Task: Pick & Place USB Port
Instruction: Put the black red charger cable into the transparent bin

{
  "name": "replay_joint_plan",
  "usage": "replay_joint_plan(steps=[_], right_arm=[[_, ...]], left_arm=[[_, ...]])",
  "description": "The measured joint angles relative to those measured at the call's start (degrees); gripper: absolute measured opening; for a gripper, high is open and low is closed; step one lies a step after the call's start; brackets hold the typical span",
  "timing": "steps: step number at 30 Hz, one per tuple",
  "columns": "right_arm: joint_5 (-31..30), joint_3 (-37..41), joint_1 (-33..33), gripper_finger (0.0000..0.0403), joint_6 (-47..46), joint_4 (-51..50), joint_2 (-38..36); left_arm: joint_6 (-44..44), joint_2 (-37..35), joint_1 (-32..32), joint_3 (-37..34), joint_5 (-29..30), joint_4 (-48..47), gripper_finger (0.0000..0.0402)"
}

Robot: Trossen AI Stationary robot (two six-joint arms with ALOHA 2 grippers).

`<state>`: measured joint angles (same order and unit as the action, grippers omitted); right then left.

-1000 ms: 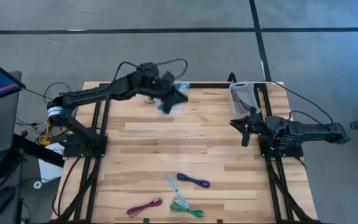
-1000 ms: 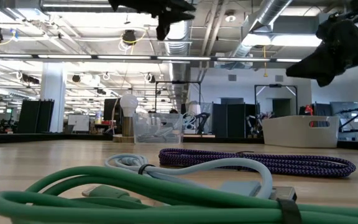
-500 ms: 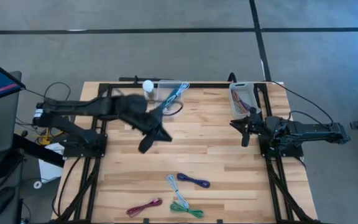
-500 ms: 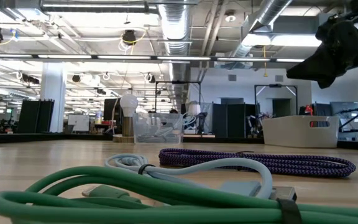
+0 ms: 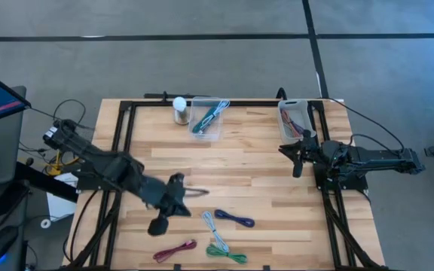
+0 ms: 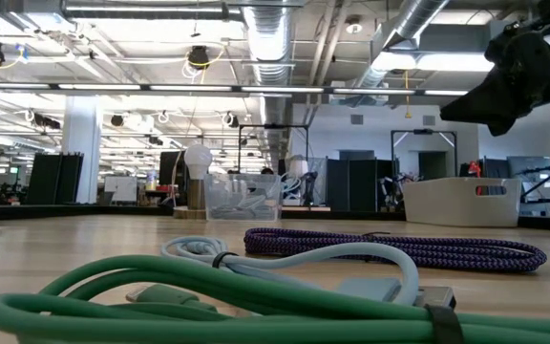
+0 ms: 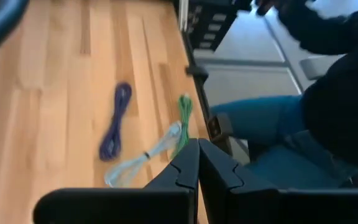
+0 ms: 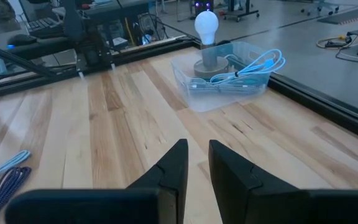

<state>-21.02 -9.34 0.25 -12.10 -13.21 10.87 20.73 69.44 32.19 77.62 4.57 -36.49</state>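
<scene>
**Left arm high over table w/ fingers pinched, cables loose at near edge**

At far left of the table (image 5: 277, 162), the left arm is seen stretched down from its base. The left gripper (image 5: 159, 224) is held over the boards near the front, fingers pressed together w/ nothing between them, as confirmed in its wrist view (image 7: 197, 163). Just right of it, four coiled cables are laid out: a maroon cable (image 5: 175, 250) nearest the edge, a light blue cable (image 5: 209, 222), a green cable (image 5: 225, 253) and a purple cable (image 5: 235, 219). All four lie flat on the wood, apart from the gripper.

Toward the back, a light bulb (image 5: 179, 105) is stood upright just beside a clear bin (image 5: 208, 122), in which a blue-green cable (image 5: 211, 115) is lodged. In the right wrist view the bulb looks to be just behind the bin, though this cannot be told for sure.

Farther right, a white bin (image 5: 292, 118) w/ cables inside is placed at the back corner. The right gripper (image 5: 297, 159) is parked by the right edge, fingers slightly parted (image 8: 197, 163), gripping nothing.

Dark clothing and blue trousers of a person (image 7: 303, 118) are seen past the table edge.
</scene>
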Motion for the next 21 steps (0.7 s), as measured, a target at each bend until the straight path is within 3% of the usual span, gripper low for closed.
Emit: replay_joint_plan(steps=[5, 21], right_arm=[[0.0, 0.0, 0.0, 0.0058, 0.0, 0.0, 0.0], [0.1, 0.0, 0.0, 0.0058, 0.0, 0.0, 0.0]], left_arm=[[8.5, 5.4, 3.5, 0.0, 3.3, -1.2, 0.0005], [30.5, 21.2, 6.8, 0.0, 2.6, -4.9, 0.0005]])
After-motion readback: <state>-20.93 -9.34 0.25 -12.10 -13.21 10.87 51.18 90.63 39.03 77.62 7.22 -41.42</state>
